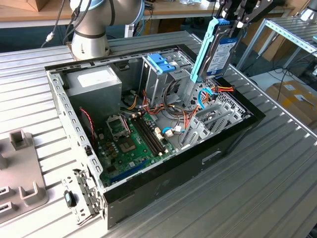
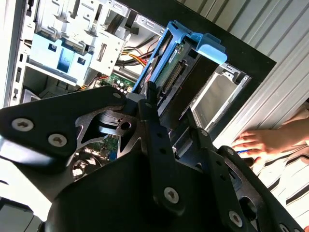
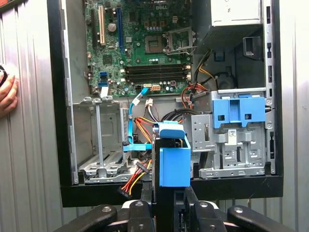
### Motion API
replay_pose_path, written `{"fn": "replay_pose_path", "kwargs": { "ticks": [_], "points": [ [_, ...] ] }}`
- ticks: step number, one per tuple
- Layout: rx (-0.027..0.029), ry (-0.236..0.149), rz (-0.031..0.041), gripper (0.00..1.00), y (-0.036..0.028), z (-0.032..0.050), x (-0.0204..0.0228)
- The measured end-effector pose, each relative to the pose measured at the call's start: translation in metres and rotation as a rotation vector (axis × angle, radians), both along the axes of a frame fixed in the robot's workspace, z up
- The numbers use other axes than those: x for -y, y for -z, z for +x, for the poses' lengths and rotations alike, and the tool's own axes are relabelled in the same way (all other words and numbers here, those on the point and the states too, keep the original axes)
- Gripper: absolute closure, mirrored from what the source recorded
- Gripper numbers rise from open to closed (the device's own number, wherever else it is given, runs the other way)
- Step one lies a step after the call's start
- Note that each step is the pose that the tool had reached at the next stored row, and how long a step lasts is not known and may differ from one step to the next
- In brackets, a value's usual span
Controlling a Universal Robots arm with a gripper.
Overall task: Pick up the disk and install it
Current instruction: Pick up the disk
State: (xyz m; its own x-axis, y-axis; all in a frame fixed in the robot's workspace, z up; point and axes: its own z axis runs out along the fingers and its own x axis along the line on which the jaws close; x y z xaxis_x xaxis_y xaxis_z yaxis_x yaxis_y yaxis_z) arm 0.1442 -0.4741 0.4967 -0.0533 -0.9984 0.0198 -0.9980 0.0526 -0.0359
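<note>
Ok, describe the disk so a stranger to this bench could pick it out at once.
Find the open computer case on the ribbed metal table, then look above its end at the exterior view's right, where the claw holds the disk on edge. Unlike the blue latch on the metal cage below, it is a flat grey slab with a white-and-blue label and light-blue rails.

Grey disk (image 1: 221, 55) (light-blue rails (image 1: 204, 52)), green motherboard (image 1: 130, 145), black case (image 1: 198, 164).
</note>
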Motion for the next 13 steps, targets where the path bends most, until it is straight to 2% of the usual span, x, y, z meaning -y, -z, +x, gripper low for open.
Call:
{"fn": "replay_pose_path", "kwargs": {
  "ticks": [7, 13],
  "points": [
    [0.0000, 0.000, 0.0000, 0.65, 0.0000, 0.0000, 0.0012],
    [0.0000, 0.000, 0.0000, 0.65, 0.0000, 0.0000, 0.0059]
  ]
}}
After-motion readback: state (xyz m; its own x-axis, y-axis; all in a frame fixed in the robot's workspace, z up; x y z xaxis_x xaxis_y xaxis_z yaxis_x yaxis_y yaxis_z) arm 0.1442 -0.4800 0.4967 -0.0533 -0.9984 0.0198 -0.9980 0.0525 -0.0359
